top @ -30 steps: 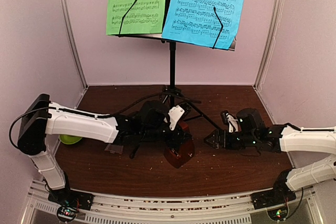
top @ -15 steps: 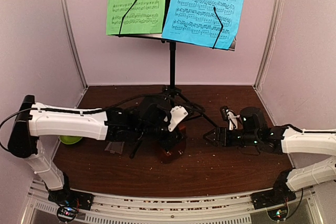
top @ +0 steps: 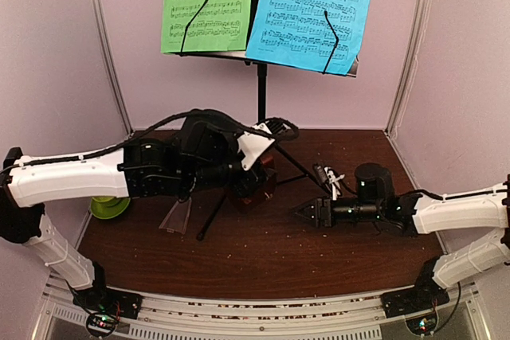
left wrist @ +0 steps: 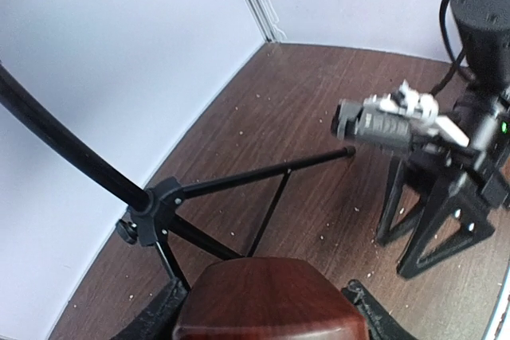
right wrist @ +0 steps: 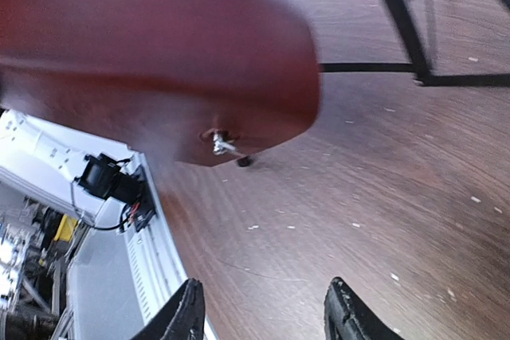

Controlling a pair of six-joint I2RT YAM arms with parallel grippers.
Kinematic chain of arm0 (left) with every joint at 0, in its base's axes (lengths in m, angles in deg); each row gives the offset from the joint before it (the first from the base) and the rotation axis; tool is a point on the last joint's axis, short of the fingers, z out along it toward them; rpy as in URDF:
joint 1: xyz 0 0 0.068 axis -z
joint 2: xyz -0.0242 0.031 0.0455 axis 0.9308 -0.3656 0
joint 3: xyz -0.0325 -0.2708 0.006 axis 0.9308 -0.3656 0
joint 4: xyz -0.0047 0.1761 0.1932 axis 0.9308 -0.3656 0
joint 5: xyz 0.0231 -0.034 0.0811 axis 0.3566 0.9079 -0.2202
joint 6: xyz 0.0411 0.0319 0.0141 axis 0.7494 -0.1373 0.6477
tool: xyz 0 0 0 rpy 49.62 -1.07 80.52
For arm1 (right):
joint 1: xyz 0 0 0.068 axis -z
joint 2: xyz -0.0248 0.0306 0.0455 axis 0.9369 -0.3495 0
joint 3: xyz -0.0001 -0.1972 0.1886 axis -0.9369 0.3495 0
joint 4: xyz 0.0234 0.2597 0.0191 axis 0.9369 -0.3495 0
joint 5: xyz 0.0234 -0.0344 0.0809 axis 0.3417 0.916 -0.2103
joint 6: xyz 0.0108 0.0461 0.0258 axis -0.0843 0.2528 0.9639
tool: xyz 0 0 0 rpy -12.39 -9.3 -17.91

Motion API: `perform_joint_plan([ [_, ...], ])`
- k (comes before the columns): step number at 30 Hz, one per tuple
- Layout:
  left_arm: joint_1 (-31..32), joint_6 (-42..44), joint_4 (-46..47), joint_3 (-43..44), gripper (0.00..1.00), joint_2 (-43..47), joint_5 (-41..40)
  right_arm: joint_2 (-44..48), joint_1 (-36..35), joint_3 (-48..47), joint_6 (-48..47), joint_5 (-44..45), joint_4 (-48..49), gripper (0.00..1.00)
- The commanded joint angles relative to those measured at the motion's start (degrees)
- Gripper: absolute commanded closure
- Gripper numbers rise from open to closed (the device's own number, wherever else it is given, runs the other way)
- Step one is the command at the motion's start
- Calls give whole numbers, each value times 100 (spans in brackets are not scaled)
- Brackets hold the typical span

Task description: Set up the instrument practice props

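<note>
At the left edge of the table [top: 319, 260] a lime green cup [top: 107, 206] is partly hidden by the left arm. A clear cover [top: 177, 216] is seen lying just right of it, apart from the metronome. Near the table's middle the dark red-brown metronome [top: 259, 189] is clamped between the fingers of the left gripper [left wrist: 267, 320], just in front of the legs of the black music stand [top: 260, 93], which is set toward the back edge. A green sheet [top: 209, 4] and a blue sheet [top: 311, 9] are carried side by side on its rack. Toward the right edge, the right gripper [top: 299, 213] is pointed at the metronome, its jaws partly apart and nothing gripped.
</note>
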Motion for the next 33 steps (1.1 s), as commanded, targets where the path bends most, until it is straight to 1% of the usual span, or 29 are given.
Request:
perform_joint_plan([
  [1,5,149,571,448,84,322,11,-314,-134,-432,-123,-476,532,48],
  [5,5,98,571,504,86,338,133,-505,-229,-714,-126,-562,580,50],
  [13,4,162,738,492,88,397,367,-743,-273,-981,-82,-602,734,53],
  [18,5,210,828,535,89,366,408,-944,-265,-1061,-18,-651,787,58],
  [23,2,230,892,533,90,359,427,-943,-266,-1106,56,-623,819,62],
  [33,5,348,912,467,92,453,420,-755,-261,-760,-13,-423,526,60],
])
